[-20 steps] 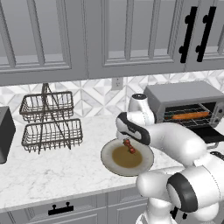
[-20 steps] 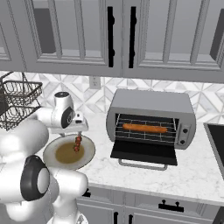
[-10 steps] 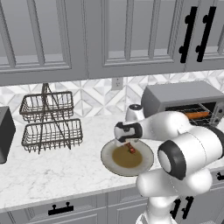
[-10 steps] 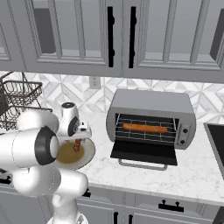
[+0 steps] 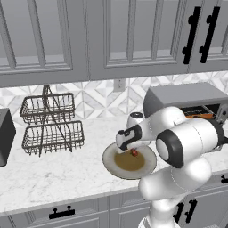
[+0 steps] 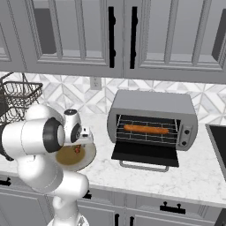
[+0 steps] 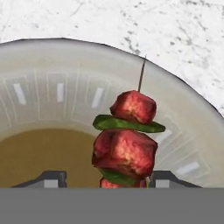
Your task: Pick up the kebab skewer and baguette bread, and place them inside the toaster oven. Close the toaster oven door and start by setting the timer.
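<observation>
The kebab skewer [image 7: 127,144], red chunks with green slices on a thin stick, lies on the round plate [image 7: 52,65] holding brown sauce. My gripper [image 7: 107,178] is open and low over the plate, one fingertip on each side of the skewer. The base views show the hand [image 5: 128,138] pointing down at the skewer [image 5: 133,152] on the plate [image 5: 111,162]. The baguette bread [image 6: 145,129] lies on the wire rack inside the toaster oven [image 6: 152,103]. The toaster oven door [image 6: 143,153] hangs open, flat in front of the cavity.
A two-tier wire basket [image 5: 49,122] stands at the back left of the marble counter. A dark appliance [image 5: 3,136] sits at the far left edge. A black cooktop [image 6: 218,141] lies right of the oven. Cabinets hang above.
The arm has folded forward and the hand has dropped from above the plate down onto the skewer. The skewer and plate have not moved.
</observation>
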Controlling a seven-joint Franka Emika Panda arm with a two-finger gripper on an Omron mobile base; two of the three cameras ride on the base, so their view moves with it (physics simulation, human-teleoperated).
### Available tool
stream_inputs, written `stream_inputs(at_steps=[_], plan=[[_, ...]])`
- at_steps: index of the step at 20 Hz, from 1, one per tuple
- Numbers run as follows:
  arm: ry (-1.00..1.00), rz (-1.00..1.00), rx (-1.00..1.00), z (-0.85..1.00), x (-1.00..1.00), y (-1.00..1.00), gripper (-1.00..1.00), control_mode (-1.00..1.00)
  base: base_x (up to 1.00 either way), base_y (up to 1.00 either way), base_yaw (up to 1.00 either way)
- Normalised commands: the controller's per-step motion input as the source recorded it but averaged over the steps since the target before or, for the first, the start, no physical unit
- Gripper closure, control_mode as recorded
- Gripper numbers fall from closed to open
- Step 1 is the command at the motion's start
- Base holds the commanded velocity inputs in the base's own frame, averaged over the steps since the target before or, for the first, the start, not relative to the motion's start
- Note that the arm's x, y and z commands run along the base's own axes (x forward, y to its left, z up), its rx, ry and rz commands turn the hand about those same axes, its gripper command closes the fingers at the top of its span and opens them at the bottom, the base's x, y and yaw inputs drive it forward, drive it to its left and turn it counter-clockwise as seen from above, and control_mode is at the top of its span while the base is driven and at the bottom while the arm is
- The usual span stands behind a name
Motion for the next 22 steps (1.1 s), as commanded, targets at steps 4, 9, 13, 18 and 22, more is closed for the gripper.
stream_inputs(at_steps=[4, 9, 13, 18, 22], plan=[[0.00, 0.00, 0.00, 0.01, 0.00, 0.00, 1.00, -1.00, 0.00, 0.00, 0.00], [-0.03, -0.04, 0.00, 0.50, -0.02, 0.00, 1.00, -1.00, 0.00, 0.00, 0.00], [-0.08, -0.11, 0.01, 0.99, -0.34, -0.11, 1.00, -1.00, 0.00, 0.00, 0.00], [-0.09, -0.15, 0.05, 1.00, -0.34, -0.21, 1.00, -1.00, 0.00, 0.00, 0.00], [-0.09, -0.20, 0.08, 0.95, -0.23, -0.28, 1.00, -1.00, 0.00, 0.00, 0.00]])
